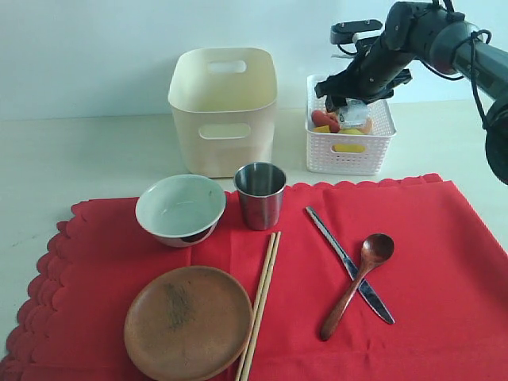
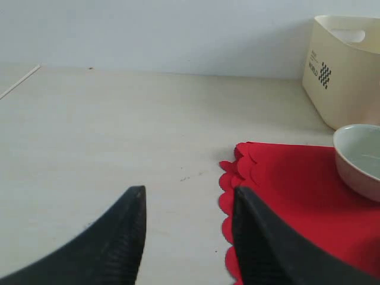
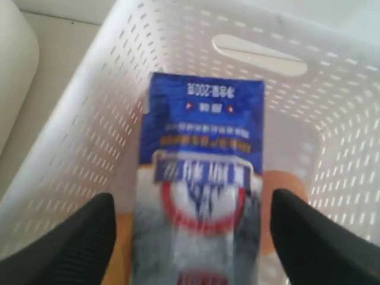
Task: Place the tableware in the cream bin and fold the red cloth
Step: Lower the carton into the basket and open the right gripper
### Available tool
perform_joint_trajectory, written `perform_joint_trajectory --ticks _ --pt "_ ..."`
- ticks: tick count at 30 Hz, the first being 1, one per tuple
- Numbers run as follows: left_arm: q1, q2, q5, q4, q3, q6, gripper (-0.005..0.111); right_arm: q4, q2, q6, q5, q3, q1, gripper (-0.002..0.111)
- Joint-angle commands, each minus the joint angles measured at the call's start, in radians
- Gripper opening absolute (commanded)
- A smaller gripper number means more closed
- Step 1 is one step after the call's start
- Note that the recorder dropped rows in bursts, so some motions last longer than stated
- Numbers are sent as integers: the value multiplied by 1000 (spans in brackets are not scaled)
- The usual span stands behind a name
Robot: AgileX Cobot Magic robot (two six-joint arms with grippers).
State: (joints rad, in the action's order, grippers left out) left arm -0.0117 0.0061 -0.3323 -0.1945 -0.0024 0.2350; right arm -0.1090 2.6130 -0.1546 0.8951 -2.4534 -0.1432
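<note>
On the red cloth (image 1: 444, 262) lie the pale bowl (image 1: 181, 208), steel cup (image 1: 260, 194), brown wooden plate (image 1: 188, 321), chopsticks (image 1: 262, 302), silver knife (image 1: 349, 266) and dark wooden spoon (image 1: 359, 282), which crosses the knife. The cream bin (image 1: 224, 107) stands behind them. My right gripper (image 1: 343, 101) hangs over the white basket, open, with a blurred blue-and-white milk carton (image 3: 202, 178) between its fingers and a gap on each side. My left gripper (image 2: 189, 199) is open and holds nothing, well above the bare table beside the cloth's scalloped edge (image 2: 285, 178). It is out of the exterior view.
The white lattice basket (image 1: 349, 155) holds food items and stands right of the cream bin. In the left wrist view the bowl (image 2: 359, 160) and cream bin (image 2: 344, 65) are off to one side. Bare tabletop (image 1: 79, 151) lies left of the bin.
</note>
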Motion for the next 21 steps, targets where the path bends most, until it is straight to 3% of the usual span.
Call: perform_joint_trajectory --ticks 1,13,17,21 --pt "3 -6 6 -1 2 5 45 -1 -13 -13 -11 -6 3 84" --pt "3 -6 6 -1 2 5 45 9 -113 -9 38 -6 3 87" --pt "3 -6 6 -1 2 5 45 26 -151 -9 92 -6 3 77" --pt "3 -6 6 -1 2 5 45 39 -192 7 165 -6 3 57"
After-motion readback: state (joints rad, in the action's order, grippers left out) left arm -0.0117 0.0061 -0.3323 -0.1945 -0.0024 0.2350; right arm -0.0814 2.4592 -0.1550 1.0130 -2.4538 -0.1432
